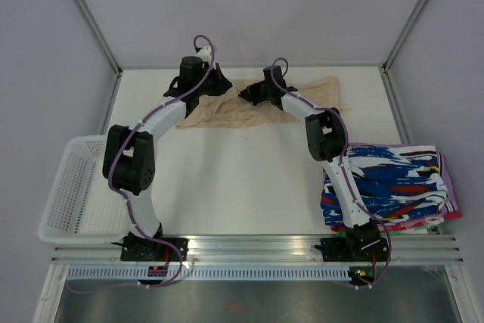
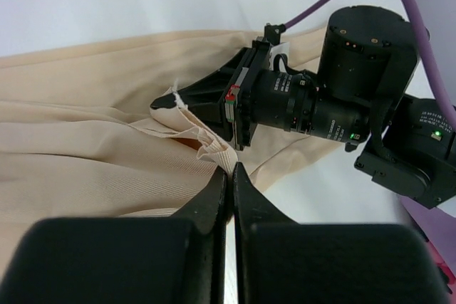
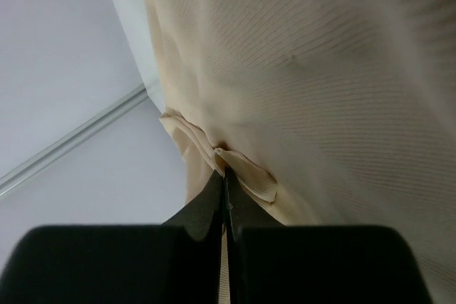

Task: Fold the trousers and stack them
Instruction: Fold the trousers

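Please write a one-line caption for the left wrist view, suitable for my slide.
Left fingers pinch a fold of the beige trousers; the right fingers grip the edge just beyond.

The left hand [image 2: 229, 173] pinches a bunched fold of the beige trousers [image 2: 85, 161], jaws together. Just beyond, the right hand [image 2: 177, 99] clamps the cloth's raised edge above the white counter [image 2: 313, 190].

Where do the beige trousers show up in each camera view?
Top external: the trousers lie spread at the far centre of the table.
Left wrist: they fill the left and middle.
Right wrist: they fill the centre and right.
Shared landmark: the right gripper, shut on a bunched fold of the fabric, shows in all three views.
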### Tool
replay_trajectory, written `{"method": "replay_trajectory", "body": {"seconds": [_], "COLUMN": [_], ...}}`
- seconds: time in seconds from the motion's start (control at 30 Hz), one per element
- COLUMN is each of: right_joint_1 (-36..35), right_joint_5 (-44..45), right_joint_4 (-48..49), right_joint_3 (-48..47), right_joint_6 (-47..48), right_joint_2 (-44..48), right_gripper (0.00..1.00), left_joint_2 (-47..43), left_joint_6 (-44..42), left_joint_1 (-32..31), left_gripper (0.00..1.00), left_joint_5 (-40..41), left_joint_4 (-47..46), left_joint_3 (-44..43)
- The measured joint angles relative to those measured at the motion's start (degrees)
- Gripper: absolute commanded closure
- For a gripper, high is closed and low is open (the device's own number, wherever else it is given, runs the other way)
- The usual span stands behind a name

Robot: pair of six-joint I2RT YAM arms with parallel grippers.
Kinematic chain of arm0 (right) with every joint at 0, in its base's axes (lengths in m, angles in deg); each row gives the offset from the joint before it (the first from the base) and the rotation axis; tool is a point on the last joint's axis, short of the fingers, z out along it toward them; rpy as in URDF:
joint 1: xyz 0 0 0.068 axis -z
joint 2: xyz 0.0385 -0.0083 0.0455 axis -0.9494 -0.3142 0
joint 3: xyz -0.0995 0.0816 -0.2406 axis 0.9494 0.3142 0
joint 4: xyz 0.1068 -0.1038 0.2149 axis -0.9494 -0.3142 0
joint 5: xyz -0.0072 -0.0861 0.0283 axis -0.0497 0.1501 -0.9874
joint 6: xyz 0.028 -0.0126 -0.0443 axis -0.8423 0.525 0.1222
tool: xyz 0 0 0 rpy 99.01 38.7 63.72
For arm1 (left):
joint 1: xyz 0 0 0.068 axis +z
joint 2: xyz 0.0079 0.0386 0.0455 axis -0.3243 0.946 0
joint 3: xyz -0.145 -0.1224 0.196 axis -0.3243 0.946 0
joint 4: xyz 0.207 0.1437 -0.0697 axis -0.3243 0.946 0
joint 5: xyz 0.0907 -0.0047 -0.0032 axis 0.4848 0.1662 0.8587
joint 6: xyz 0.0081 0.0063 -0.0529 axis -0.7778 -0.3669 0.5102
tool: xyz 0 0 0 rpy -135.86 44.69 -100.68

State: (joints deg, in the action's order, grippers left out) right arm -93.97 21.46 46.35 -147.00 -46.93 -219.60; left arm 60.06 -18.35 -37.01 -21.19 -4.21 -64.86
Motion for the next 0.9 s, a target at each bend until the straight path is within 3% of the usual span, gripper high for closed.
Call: {"method": "replay_trajectory", "body": {"seconds": [0.23,0.5,0.9], "right_joint_1": [0.31,2.73,5.51], "right_joint_5": [-0.26,-0.74,-3.74], "right_joint_4": [-0.46,7.58,10.40], "right_joint_3": [-3.87,-13.77,-14.10], "right_joint_6": [3.08,6.62,17.07], "right_joint_2": [-1.40,-5.49,-6.58], "right_gripper": [1.00,1.00,1.00], "left_joint_2": [0.00,0.00,2.78], "left_joint_6": [-0.33,-1.09,-1.05], "left_joint_1": [-0.04,-1.70,-7.82], "left_gripper": [0.98,0.98,0.98], "left_joint_5": [-1.33,-1.38,-0.92], "left_joint_4": [-0.50,-0.85,-4.70], "left_joint_3": [1.60,2.43,2.78]}}
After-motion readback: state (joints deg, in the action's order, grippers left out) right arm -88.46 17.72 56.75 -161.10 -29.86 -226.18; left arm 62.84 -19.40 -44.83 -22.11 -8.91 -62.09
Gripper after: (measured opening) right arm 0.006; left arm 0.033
